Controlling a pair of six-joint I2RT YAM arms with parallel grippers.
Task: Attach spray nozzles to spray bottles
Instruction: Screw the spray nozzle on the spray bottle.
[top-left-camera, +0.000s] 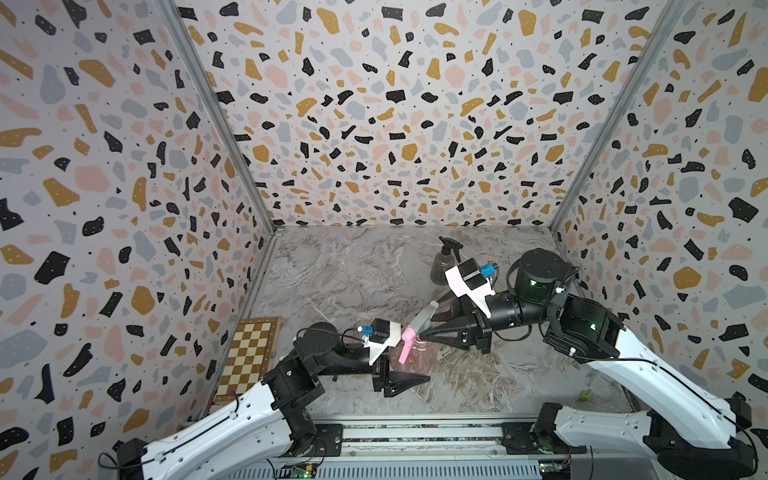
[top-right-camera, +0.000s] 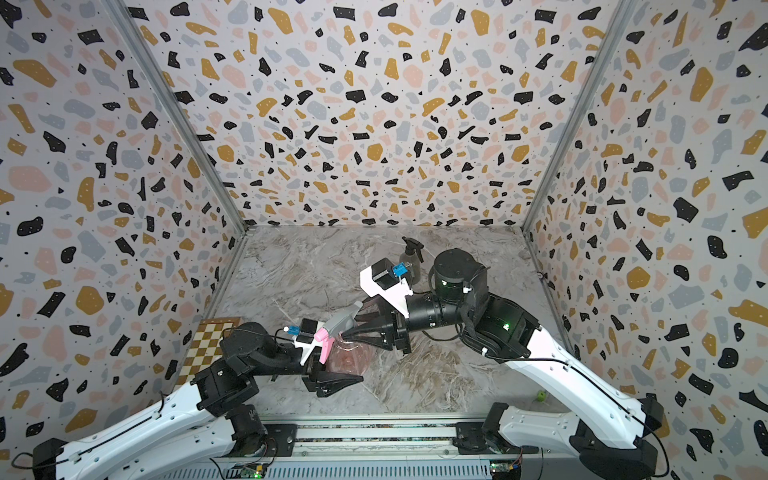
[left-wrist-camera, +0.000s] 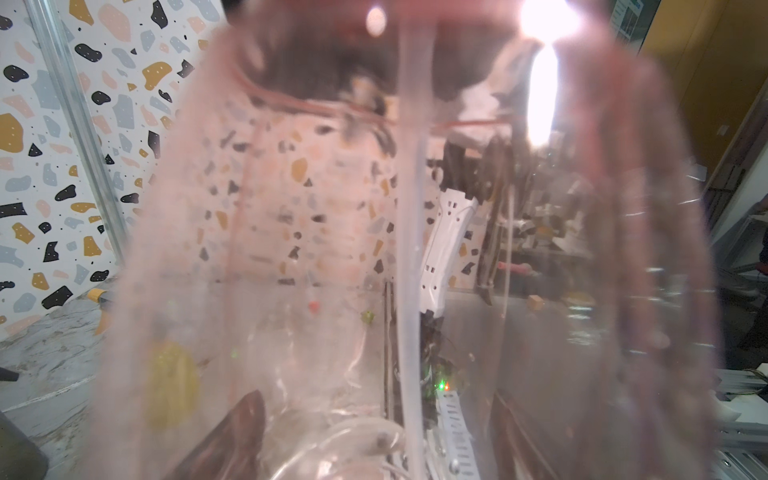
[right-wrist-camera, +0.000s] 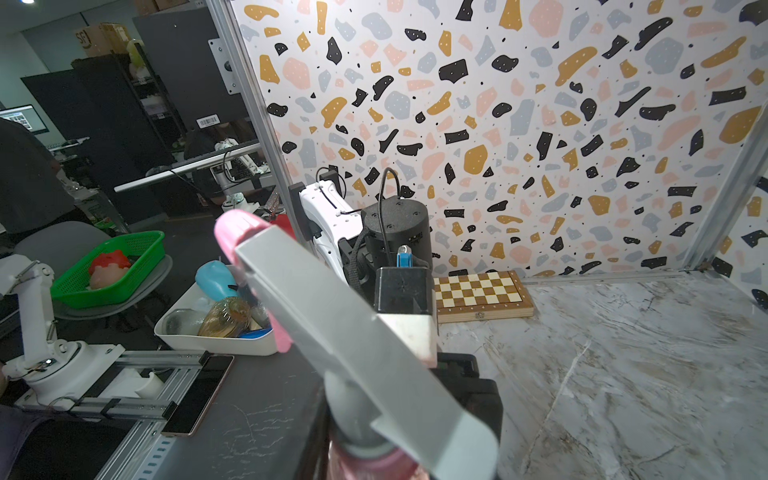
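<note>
Clamping the pink bottle (top-left-camera: 420, 354), your left gripper (top-left-camera: 409, 362) is holding it over the marble table's (top-left-camera: 353, 270) near-middle. Your right gripper (top-left-camera: 426, 326) is bracketing the pink-and-grey nozzle (top-left-camera: 422, 320), which is sitting atop that bottle's neck with its dip tube (left-wrist-camera: 409, 249) inside; whether those jaws are pinching it, you cannot tell.

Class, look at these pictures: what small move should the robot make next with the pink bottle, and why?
Probably close the right gripper on the collar of the pink-and-grey nozzle and begin twisting it. The nozzle already sits on the pink bottle, its tube reaching down inside. The left gripper holds the bottle, and the right jaws reach the neck.
</note>
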